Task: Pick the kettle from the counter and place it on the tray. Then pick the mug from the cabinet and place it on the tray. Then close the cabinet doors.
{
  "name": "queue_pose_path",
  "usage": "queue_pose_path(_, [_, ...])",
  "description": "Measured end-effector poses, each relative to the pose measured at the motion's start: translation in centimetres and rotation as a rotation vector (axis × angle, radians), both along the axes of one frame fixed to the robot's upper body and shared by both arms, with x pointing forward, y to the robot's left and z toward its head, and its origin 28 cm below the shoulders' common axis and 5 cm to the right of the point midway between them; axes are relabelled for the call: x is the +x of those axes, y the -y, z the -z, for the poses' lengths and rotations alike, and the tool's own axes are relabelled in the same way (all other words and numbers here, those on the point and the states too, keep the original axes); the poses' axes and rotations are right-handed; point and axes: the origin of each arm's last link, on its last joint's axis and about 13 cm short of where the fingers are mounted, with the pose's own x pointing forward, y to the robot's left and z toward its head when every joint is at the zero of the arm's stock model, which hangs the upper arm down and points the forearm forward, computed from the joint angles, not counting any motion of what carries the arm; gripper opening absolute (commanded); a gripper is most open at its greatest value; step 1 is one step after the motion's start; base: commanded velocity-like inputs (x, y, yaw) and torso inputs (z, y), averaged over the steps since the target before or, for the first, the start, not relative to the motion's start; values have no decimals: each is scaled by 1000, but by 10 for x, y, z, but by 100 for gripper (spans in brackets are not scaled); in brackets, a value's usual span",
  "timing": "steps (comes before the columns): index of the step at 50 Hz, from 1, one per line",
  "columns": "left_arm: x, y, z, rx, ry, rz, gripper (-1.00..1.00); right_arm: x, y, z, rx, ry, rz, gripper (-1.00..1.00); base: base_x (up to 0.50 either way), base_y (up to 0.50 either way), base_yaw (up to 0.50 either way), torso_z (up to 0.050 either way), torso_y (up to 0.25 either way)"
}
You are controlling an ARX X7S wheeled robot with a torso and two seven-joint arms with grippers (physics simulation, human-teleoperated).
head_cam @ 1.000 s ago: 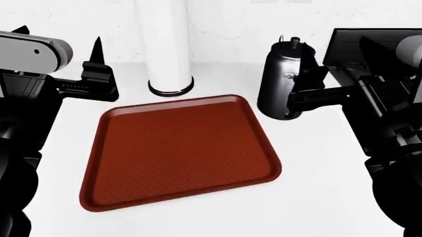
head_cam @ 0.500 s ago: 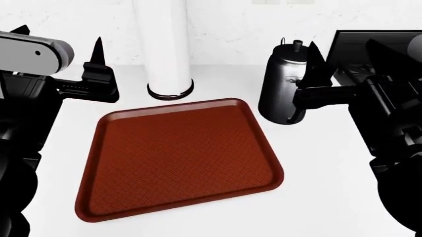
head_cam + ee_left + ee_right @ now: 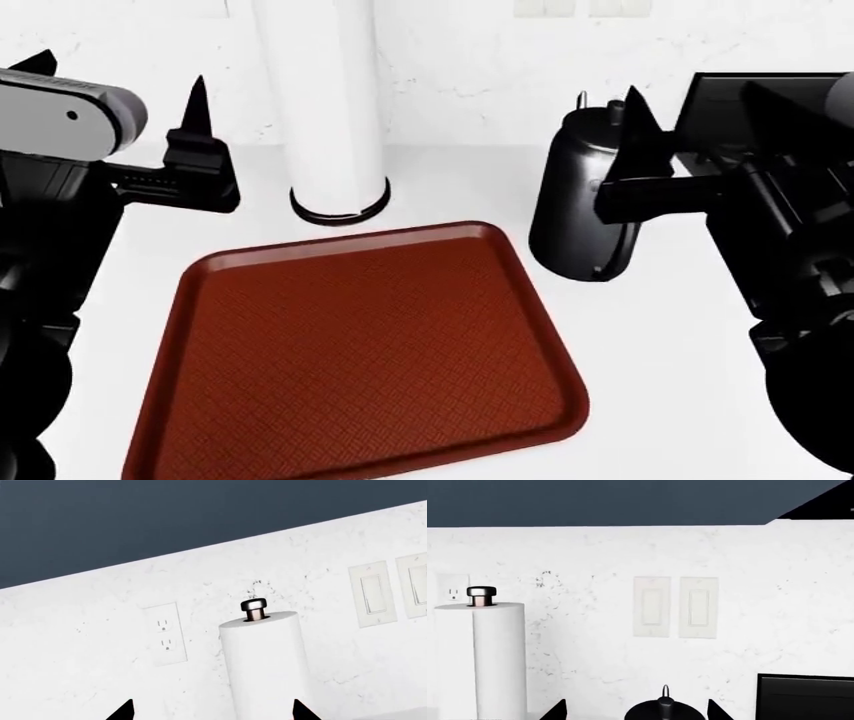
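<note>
My right gripper (image 3: 638, 150) is up at the kettle (image 3: 583, 205), fingers apart, body of the kettle w/ its knob sitting between the two fingertips in the right wrist view (image 3: 665, 706). Can't tell if the pads actually touch the black wall; head view shows one finger (image 3: 634, 120) crossing in front of the kettle's upper part, the other hidden.

Kettle stands upright on the counter (image 3: 667, 340), just beside the tray's far right corner, not on it. Tray (image 3: 354, 345) lies flat on the counter, dark red, nothing on it.

My left gripper (image 3: 198, 150) hangs over the counter beyond the tray's far left corner, spread open, holding nothing; in the left wrist view both tips (image 3: 123, 711) frame the paper towel roll (image 3: 267, 665) w/ wall behind.

Paper towel roll (image 3: 324, 110) stands upright past the tray's far edge, black base ring on the counter, apart from the tray. Black appliance (image 3: 747, 100) sits behind the kettle, away from the tray. Wall behind has an outlet (image 3: 165, 634) & two switches (image 3: 675, 607). Mug not in view.
</note>
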Motion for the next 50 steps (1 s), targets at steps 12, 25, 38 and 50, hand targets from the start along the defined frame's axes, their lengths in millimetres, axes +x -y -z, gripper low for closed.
queue_pose_path(12, [2, 1, 2, 1, -1, 2, 100, 11, 0, -8, -6, -85, 41, 100, 0, 0, 0, 0, 0])
queue_pose_path(25, [4, 2, 4, 5, 0, 6, 100, 43, -3, -10, 38, -249, 43, 100, 0, 0, 0, 0, 0])
queue_pose_path(38, [6, 3, 8, 7, -6, 8, 100, 48, -4, -1, 76, -394, 54, 100, 0, 0, 0, 0, 0])
queue_pose_path(50, [7, 3, 10, 7, -10, 10, 100, 49, -7, 16, 64, -478, 76, 100, 0, 0, 0, 0, 0])
